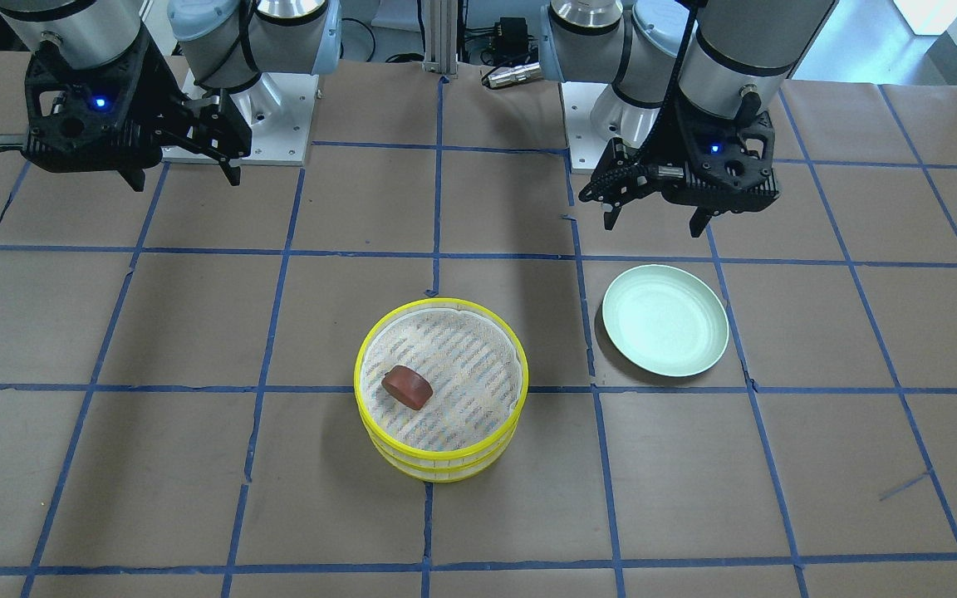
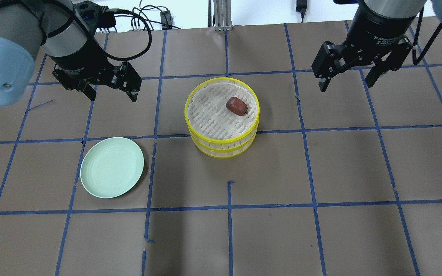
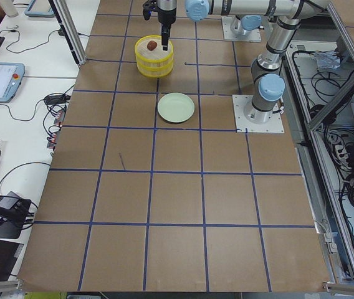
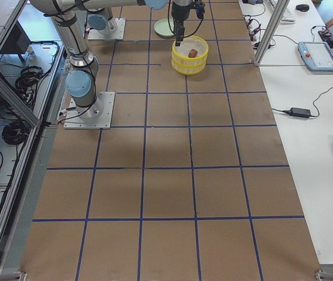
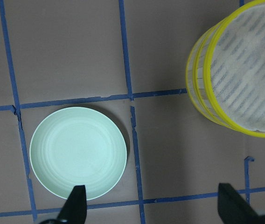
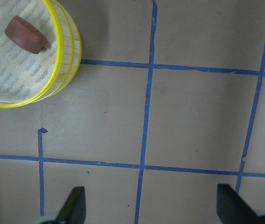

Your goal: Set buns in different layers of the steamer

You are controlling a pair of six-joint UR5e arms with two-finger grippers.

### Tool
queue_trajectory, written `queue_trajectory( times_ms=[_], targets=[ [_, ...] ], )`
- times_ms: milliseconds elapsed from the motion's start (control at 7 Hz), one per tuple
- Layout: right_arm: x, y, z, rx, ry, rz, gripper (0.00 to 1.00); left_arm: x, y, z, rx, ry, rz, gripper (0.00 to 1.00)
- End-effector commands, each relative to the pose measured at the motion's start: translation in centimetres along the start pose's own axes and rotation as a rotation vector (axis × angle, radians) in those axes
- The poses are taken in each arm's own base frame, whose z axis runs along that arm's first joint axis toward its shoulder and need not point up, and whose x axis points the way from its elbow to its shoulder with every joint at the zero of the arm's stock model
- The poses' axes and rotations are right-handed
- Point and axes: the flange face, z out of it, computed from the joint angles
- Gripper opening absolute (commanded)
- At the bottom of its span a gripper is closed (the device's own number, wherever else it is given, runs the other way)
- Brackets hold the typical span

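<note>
Two yellow-rimmed steamer layers are stacked at the table's centre, the top layer (image 2: 207, 115) on the lower layer (image 2: 223, 151). The dark red-brown bun (image 2: 237, 105) lies on the top layer's woven floor (image 1: 462, 357); it also shows in the right wrist view (image 6: 26, 34). The white bun is hidden or out of view. My left gripper (image 2: 111, 96) is open and empty, raised near the plate. My right gripper (image 2: 345, 86) is open and empty, raised to the right of the steamer. In the front view the left gripper (image 1: 655, 224) is on the right and the right gripper (image 1: 186, 178) on the left.
A pale green plate (image 2: 112, 167) with nothing on it sits left of the steamer; it also shows in the left wrist view (image 5: 79, 151). The brown table surface (image 2: 320, 172) carries a grid of blue tape lines. The arm bases stand at the robot's edge of the table.
</note>
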Motion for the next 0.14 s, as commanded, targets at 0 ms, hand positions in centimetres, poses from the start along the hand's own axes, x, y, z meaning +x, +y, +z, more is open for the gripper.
queue_trajectory(
  times_ms=[0],
  targets=[
    [-0.03, 0.02, -0.02, 0.002, 0.003, -0.001, 1.00, -0.04, 0.06, 0.12, -0.002, -0.001, 0.005, 1.00]
  ],
)
